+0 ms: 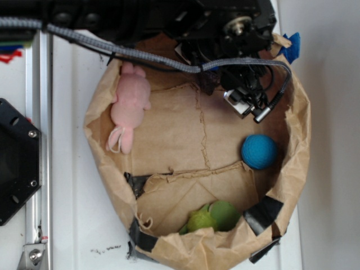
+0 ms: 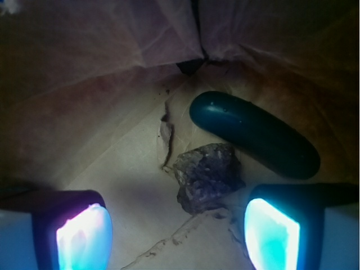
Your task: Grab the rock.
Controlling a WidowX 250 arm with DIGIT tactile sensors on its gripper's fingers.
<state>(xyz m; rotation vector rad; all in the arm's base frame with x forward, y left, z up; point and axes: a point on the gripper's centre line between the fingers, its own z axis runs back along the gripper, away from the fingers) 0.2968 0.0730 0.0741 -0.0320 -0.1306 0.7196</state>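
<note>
Exterior view: the robot arm (image 1: 225,28) reaches in from the top over a brown paper bag (image 1: 112,185) with rolled-down walls, set on a white table (image 1: 73,225). Black tape patches (image 1: 263,212) hold the bag wall at the lower edge. The arm's head sits over the upper right part of the bag floor; the rock is partly visible in this view — the rest hidden under the arm.

Contents seen from outside: a pink plush toy (image 1: 129,104) lies against the left wall, a blue ball (image 1: 259,151) rests near the right wall, a green toy (image 1: 212,217) sits at the bottom, touching the lower wall. Ball is just below the arm's head, apart from it.

Wrist view: the gripper (image 2: 179,233) is released, fingers spread wide — the left finger (image 2: 81,236) and the right finger (image 2: 273,230) stand at the lower corners of the picture, nothing between the pads. The rock (image 2: 207,177) lies on the bag floor just ahead of the fingers, approx. midway between them, somewhat nearer the right one. No contact w/ either finger. It is dark, rough and craggy.

Just beyond the rock, a smooth dark green object (image 2: 253,134) lies slantwise, long axis running upper left to lower right. Whether it touches the rock cannot be told. A torn seam in the paper runs beside the rock's left edge.
</note>
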